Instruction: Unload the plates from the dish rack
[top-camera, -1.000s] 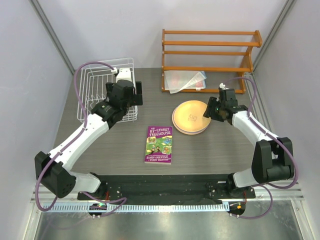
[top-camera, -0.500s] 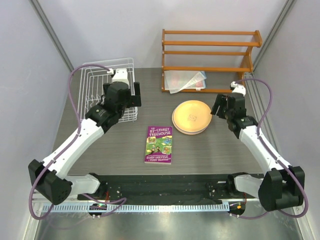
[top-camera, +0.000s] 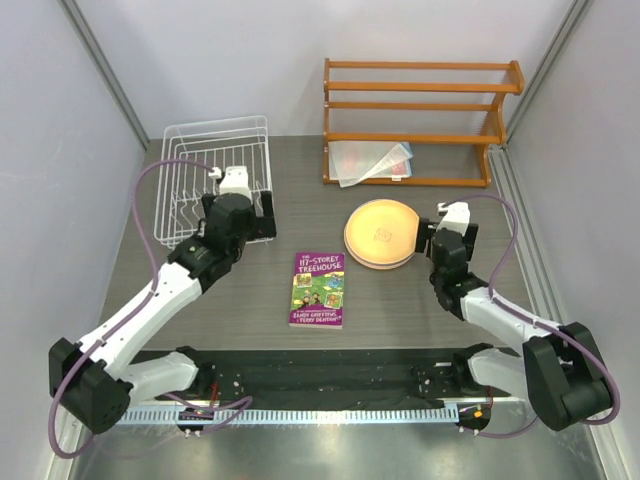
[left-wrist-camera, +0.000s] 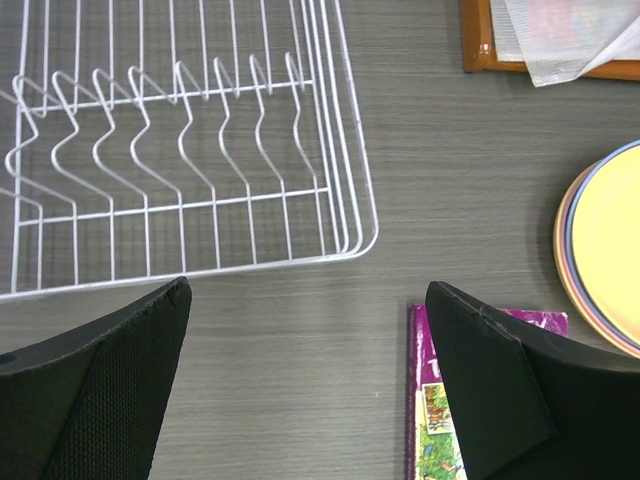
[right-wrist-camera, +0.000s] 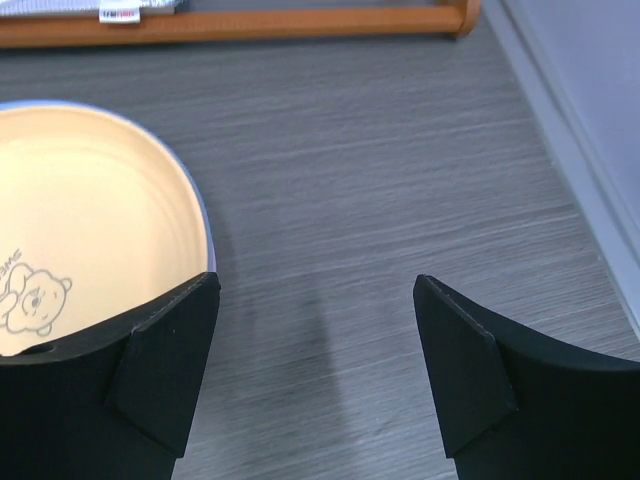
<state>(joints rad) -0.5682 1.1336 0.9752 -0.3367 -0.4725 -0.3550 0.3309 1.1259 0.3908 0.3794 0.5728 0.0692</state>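
Note:
The white wire dish rack (top-camera: 215, 175) stands at the back left, and no plates show in it (left-wrist-camera: 200, 150). The plates (top-camera: 382, 233) lie stacked flat on the table right of centre. The top one is yellow-orange with a bear drawing (right-wrist-camera: 90, 220), and blue and pink rims show beneath it (left-wrist-camera: 605, 260). My left gripper (top-camera: 240, 215) hovers off the rack's near right corner, open, with bare table between its fingers (left-wrist-camera: 308, 290). My right gripper (top-camera: 437, 250) is just right of the stack, open and empty (right-wrist-camera: 316, 280).
A purple book (top-camera: 318, 289) lies in front of the stack, its corner under my left gripper's right finger (left-wrist-camera: 440, 420). An orange wooden slatted shelf (top-camera: 420, 120) stands at the back right with a clear plastic sleeve (top-camera: 370, 160) on its lowest level.
My right gripper has opened and drawn back from the plate stack to the right. My left arm has pulled back from over the rack toward me, still open.

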